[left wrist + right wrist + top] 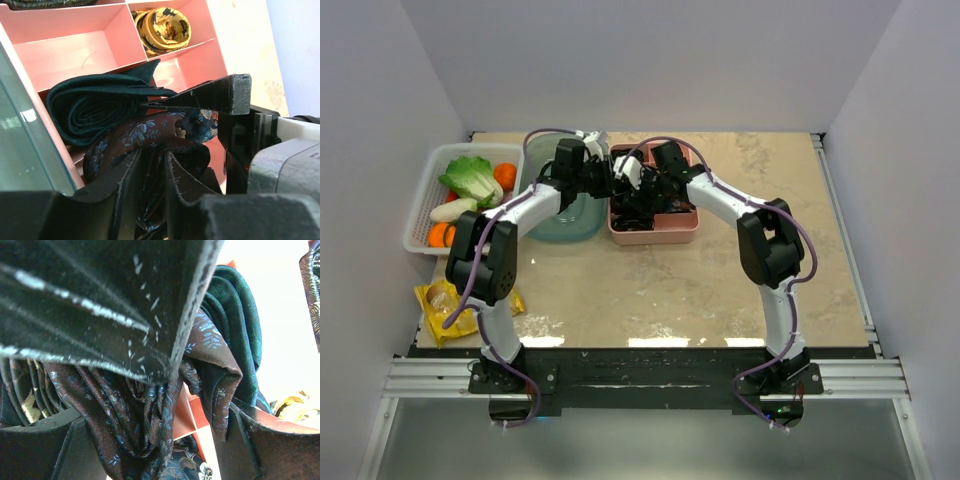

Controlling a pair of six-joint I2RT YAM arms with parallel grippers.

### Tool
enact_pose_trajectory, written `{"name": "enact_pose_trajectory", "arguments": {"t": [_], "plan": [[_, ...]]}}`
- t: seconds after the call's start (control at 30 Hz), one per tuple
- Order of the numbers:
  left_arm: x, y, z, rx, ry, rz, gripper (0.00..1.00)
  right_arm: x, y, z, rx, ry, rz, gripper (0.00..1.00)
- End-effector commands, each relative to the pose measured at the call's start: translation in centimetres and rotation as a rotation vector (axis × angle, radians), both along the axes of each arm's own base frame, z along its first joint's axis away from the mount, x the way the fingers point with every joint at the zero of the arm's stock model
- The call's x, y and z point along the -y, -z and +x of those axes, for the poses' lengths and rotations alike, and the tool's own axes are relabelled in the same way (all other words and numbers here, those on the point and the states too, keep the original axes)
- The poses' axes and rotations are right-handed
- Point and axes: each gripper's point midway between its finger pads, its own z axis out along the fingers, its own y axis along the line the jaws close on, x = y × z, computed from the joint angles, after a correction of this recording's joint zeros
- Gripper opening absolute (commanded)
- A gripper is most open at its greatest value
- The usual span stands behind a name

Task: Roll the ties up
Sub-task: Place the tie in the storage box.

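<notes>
A brown-maroon tie [142,135] with a fine blue flower pattern lies bunched in a compartment of the pink tray [75,45]. My left gripper [150,160] is shut on a fold of it. A rolled dark green tie [95,105] lies beside it, and a rolled yellow tie [162,27] sits in a far compartment. In the right wrist view the maroon tie [135,410] hangs between the wide-apart fingers [280,440] of my right gripper [155,430], which is open. Both grippers meet over the tray in the top view: left gripper [607,178], right gripper [633,182].
The pink tray [655,235] stands at the back middle of the table. A clear teal bowl [563,222] sits left of it. A white basket of vegetables [420,225] is at the far left, with a yellow snack packet [445,305] in front of it.
</notes>
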Motion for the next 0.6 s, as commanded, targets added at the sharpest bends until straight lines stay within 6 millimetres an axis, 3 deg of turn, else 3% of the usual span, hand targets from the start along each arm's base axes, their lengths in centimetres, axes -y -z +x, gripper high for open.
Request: {"name": "enact_pose_trajectory", "arguments": {"t": [0.0,0.27,0.43,0.57], "plan": [[0.0,-0.5,0.1,0.034,0.029,0.054,0.23,-0.3,-2.1,-1.8,-0.042,-0.020,0.012,0.72],[0.0,0.8,-0.2,0.016,0.048,0.076,0.12,0.2,-3.9,-2.4,-0.014,-0.010,0.027,0.76],[0.3,1.8,-0.8,-0.005,0.074,0.089,0.04,0.4,-5.8,-2.7,0.026,0.004,0.056,0.89],[0.3,2.5,-1.3,-0.019,0.081,0.095,0.01,0.6,-7.1,-2.6,0.047,0.017,0.070,0.92]]}}
